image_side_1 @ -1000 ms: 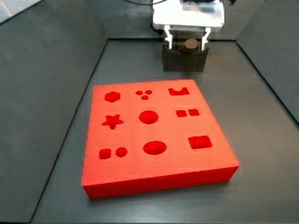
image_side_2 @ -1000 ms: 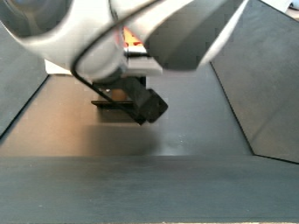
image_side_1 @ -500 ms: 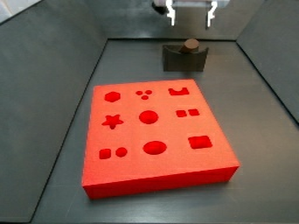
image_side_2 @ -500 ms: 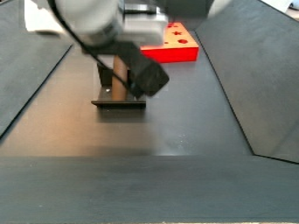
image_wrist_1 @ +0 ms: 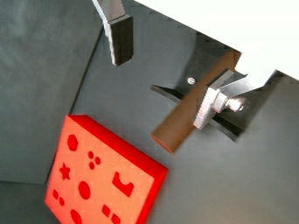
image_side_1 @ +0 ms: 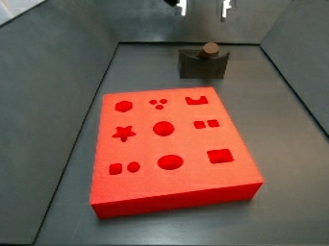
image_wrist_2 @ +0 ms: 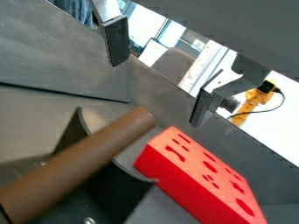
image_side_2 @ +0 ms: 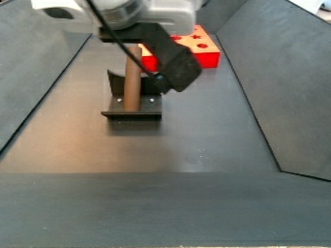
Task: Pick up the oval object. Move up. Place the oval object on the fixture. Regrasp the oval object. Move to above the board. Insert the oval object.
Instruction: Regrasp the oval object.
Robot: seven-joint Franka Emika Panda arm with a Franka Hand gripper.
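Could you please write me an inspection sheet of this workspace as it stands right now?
Surface: dark grey floor with sloped dark walls, bare apart from the job's things.
Oval object: brown peg leaning in the fixture, apart from the claw.
Board: red board flat on the floor, its cut-outs showing nothing in them.
Clutter: nothing seen.
Claw: claw above the fixture, fingers spread open, holding nothing.
Cables: a black cable outside the enclosure in a wrist view; a dark cable hanging by the arm in a side view.
Surroundings: bright background beyond the walls, too blurred to tell.
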